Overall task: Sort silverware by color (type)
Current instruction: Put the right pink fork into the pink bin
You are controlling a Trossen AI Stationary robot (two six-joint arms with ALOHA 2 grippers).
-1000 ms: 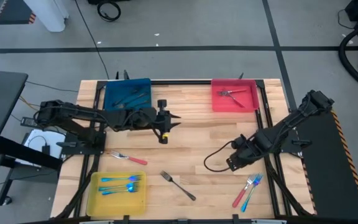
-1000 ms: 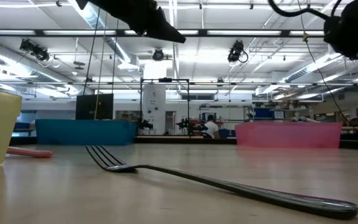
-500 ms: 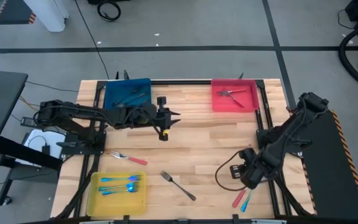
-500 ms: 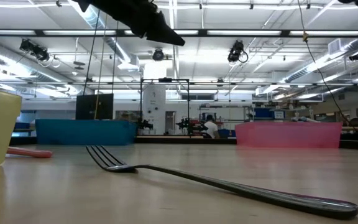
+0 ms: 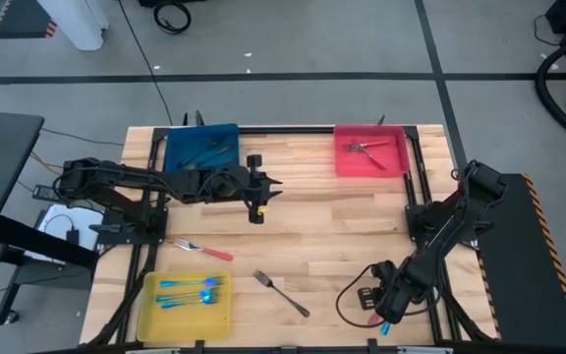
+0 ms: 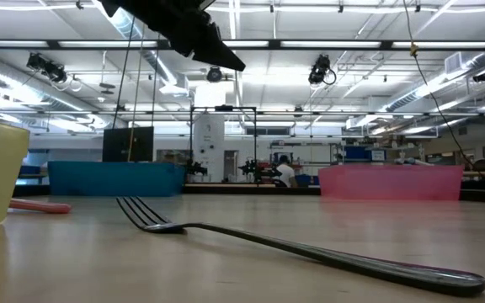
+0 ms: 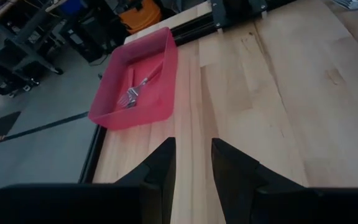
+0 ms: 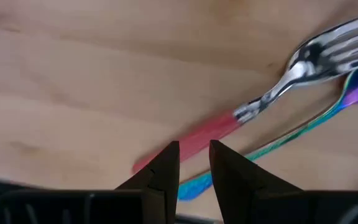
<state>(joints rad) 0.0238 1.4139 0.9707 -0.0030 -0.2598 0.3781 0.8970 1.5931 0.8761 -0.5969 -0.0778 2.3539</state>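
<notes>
Three trays sit along the desk [image 5: 303, 211] margins: a blue tray [image 5: 201, 147] at the far left corner holding dark utensils, a red tray [image 5: 370, 152] toward the far right holding a red-handled fork [image 7: 137, 89], and a yellow tray [image 5: 186, 302] at the near left edge holding blue-handled pieces [image 5: 190, 290]. Taking the yellow tray as landmark: a red-handled fork [image 5: 202, 249] lies loose just beyond its far rim; an all-metal fork [image 5: 282, 293] lies just to its right on bare wood, with open board all round it. Well to the right of the yellow tray, close to the near right edge, the right gripper [image 5: 381, 313] hangs low over a red-handled fork [image 8: 241, 115] and a blue-handled utensil [image 8: 291, 134] lying side by side; its fingers [image 8: 164, 169] stand a little apart, holding nothing, their tips over the red handle. The left gripper [image 5: 268, 189] is raised well beyond the yellow tray, just right of the blue tray, over clear middle board; its fingers [image 7: 160, 168] are slightly parted and empty, aimed toward the red tray.
</notes>
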